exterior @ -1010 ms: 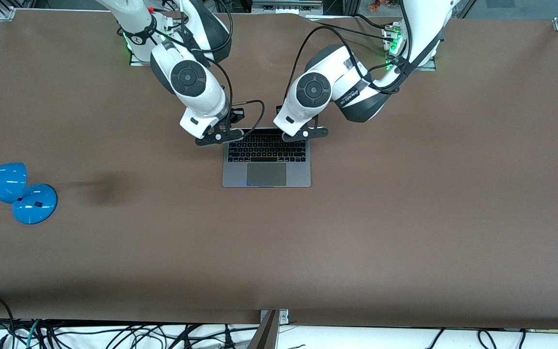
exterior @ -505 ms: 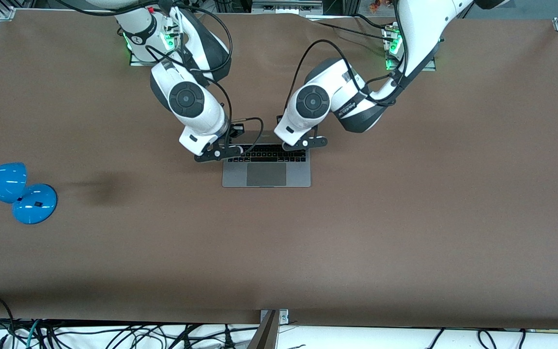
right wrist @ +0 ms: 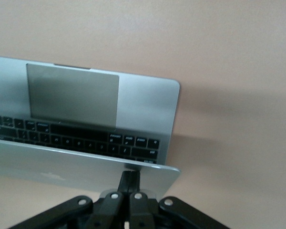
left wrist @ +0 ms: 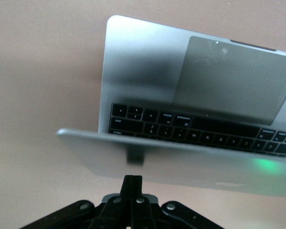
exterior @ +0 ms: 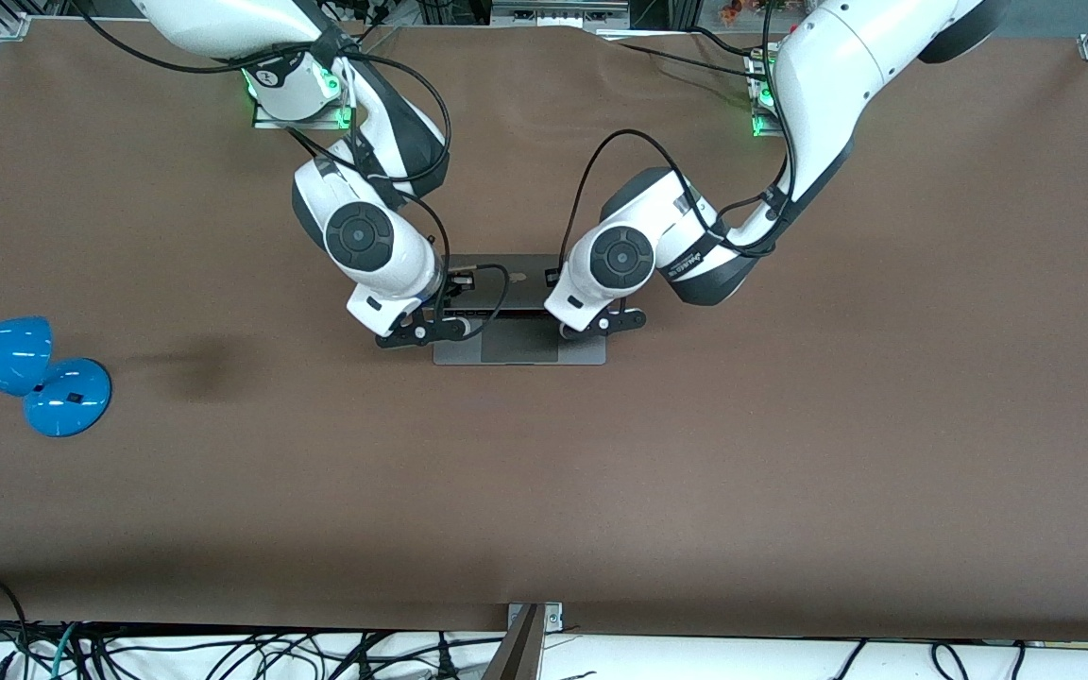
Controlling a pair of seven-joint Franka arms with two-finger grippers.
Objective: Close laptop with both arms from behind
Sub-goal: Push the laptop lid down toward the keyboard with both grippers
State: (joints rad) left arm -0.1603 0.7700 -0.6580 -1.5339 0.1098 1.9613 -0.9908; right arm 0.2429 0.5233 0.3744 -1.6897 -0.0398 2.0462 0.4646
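Note:
The grey laptop [exterior: 518,351] lies mid-table, its lid [exterior: 506,279] tipped well down over the keyboard. In the front view only the trackpad strip shows. My right gripper [exterior: 421,331] is shut and empty, fingertips against the lid's outer face near the corner toward the right arm's end. My left gripper [exterior: 603,323] is shut and empty at the lid's other corner. In the left wrist view the closed gripper [left wrist: 133,177] is just short of the lid [left wrist: 190,164]. In the right wrist view the closed gripper [right wrist: 129,174] touches the lid [right wrist: 76,167].
A blue desk lamp [exterior: 29,373] lies at the table's edge toward the right arm's end. Brown table [exterior: 790,425] spreads around the laptop. Cables hang below the table's front edge.
Both grippers have moved toward the front camera and down, pushing the lid lower. The keyboard, visible before in the front view, is now covered by the lid.

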